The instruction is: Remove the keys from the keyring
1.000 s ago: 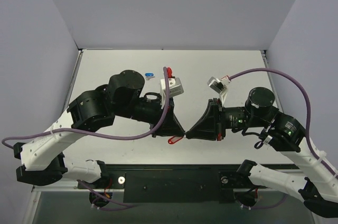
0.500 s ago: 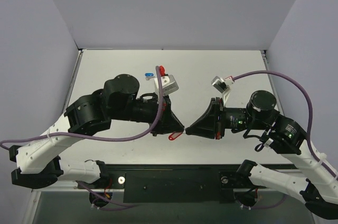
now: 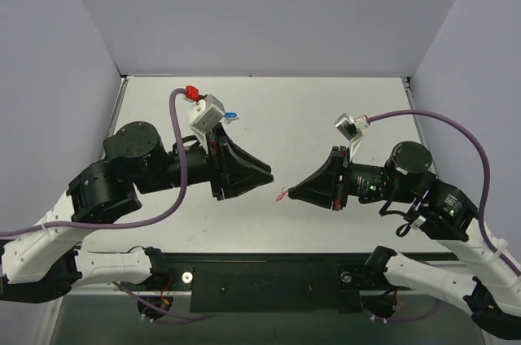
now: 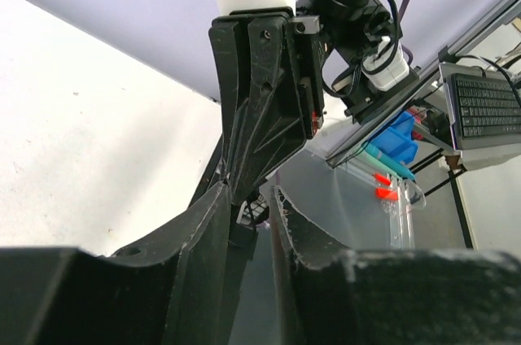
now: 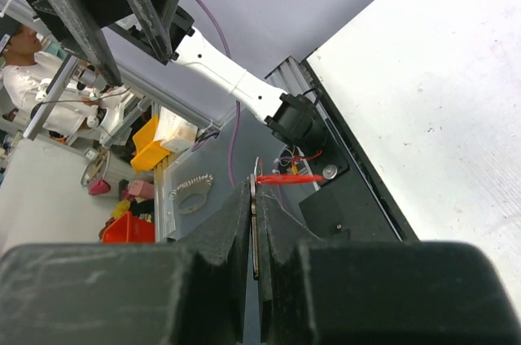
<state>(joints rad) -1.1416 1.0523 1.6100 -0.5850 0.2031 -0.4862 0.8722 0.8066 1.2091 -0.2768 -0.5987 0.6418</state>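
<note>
**Between the two arms: keyring [image 5: 286,178] held at the tip of the right gripper [image 3: 291,192]**

Above the table [image 3: 342,109], the keyring is clamped by its metal in the right gripper, whose jaws are pressed almost together. Its red tag is pointed out past the fingertips, toward the left gripper [image 3: 267,172]. That gripper is set just apart, up and to the left in the overhead view. Its jaws are opening, and nothing is pinched there. The key is not made out separately. A blue-tagged keyring [image 3: 230,116] lies farther back.

Red-tagged keyring [image 5: 289,178] pinched in right pincer [image 5: 254,188] tips.
</note>
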